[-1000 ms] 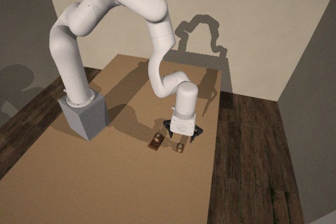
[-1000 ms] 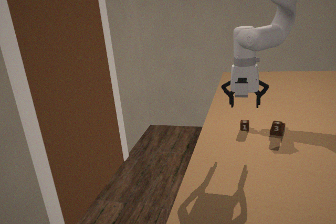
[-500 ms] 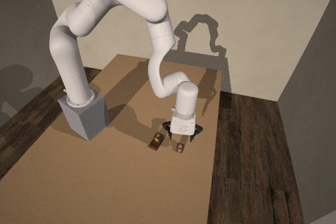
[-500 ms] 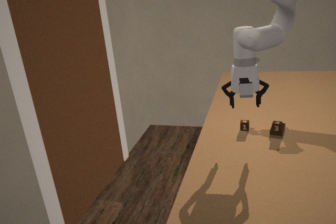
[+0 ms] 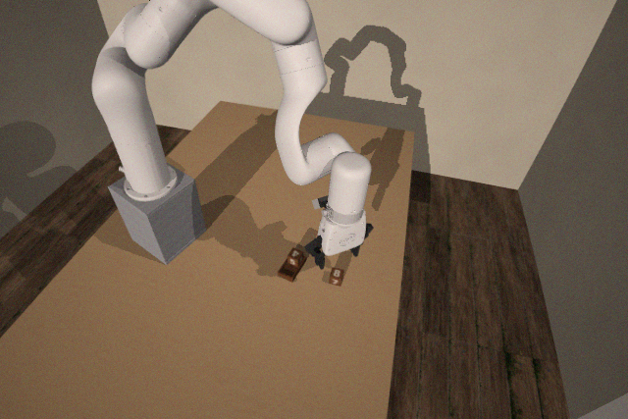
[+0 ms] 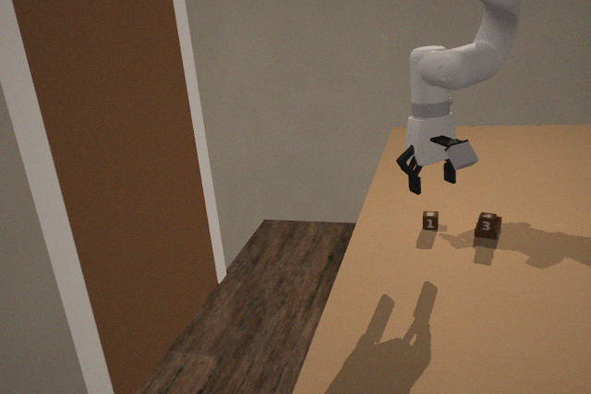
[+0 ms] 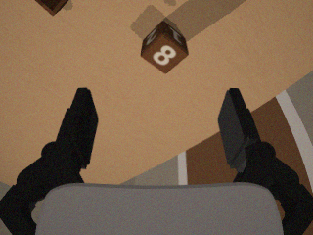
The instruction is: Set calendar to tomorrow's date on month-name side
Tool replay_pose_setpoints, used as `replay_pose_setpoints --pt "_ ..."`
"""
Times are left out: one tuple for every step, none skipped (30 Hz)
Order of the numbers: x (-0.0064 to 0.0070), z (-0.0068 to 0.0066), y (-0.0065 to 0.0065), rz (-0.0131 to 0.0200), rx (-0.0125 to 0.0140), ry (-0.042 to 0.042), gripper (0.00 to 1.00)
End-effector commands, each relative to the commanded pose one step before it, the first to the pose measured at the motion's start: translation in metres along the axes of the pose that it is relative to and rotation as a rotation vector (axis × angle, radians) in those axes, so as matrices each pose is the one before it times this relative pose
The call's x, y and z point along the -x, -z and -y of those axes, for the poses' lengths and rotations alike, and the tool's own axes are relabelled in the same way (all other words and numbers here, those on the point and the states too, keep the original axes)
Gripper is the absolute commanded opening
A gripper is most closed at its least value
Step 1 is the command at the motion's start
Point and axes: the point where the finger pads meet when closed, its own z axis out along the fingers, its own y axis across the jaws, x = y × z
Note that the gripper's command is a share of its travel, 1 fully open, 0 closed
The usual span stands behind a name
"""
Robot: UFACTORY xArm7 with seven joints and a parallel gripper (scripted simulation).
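Hand (image 5: pixel 339 261) (image 6: pixel 432 185) (image 7: pixel 158 103) hangs wide and empty above the table (image 5: pixel 213 333) (image 6: pixel 496 323) (image 7: pixel 112 73), near cube 8 (image 5: pixel 336 276) (image 6: pixel 429 220) (image 7: pixel 164 49).

Loose cube (image 5: pixel 336 276) (image 6: pixel 429 220) (image 7: pixel 164 48): dark brown, pale digits, flat on the table, right of the tray and low of centre in the top view; 8 on its upper face there, 1 on a side in the exterior view. Brown open tray (image 5: pixel 287 273) (image 6: pixel 486 235) (image 7: pixel 53 6), flat on the table, cut off at upper left in the wrist view. Second brown cube (image 5: pixel 294 256) (image 6: pixel 486 224) in the tray's farther end in the top view, 3 on its side in the exterior view, other digits too blurred to read surely.
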Motion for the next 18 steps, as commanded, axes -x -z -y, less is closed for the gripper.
replay_pose_setpoints --pt "0.00110 -0.00098 0.00190 0.00103 0.01586 0.17228 1.00" --pt "-0.00001 -0.00009 0.00020 0.00017 0.00019 0.04140 1.00" --pt "0.00001 -0.00012 0.00024 0.00025 0.00026 0.04473 1.00" --pt "0.00002 -0.00014 0.00026 0.00032 0.00031 0.04393 1.00" --pt "0.00000 -0.00001 0.00002 0.00003 0.00003 0.00372 1.00" --pt "0.00010 -0.00033 0.00054 0.00084 0.00070 0.08311 1.00" --pt "0.00001 -0.00002 0.00004 0.00007 0.00005 0.00554 1.00" --pt "0.00016 -0.00036 0.00054 0.00101 0.00071 0.07305 1.00" --pt "0.00003 -0.00005 0.00008 0.00017 0.00011 0.01044 1.00" --pt "0.00000 0.00000 0.00000 0.00000 0.00000 0.00000 1.00" --pt "0.00000 0.00000 0.00000 0.00000 0.00000 0.00000 1.00" --pt "0.00026 -0.00043 0.00064 0.00138 0.00080 0.07703 1.00" --pt "0.00032 -0.00041 0.00063 0.00150 0.00072 0.06945 1.00" --pt "0.00015 -0.00016 0.00025 0.00064 0.00027 0.02666 1.00" --pt "0.00018 -0.00019 0.00030 0.00078 0.00030 0.03054 1.00" --pt "0.00002 -0.00002 0.00004 0.00010 0.00004 0.00375 1.00" --pt "0.00035 -0.00033 0.00053 0.00144 0.00049 0.05182 1.00" --pt "0.00032 -0.00027 0.00046 0.00128 0.00037 0.04235 1.00"
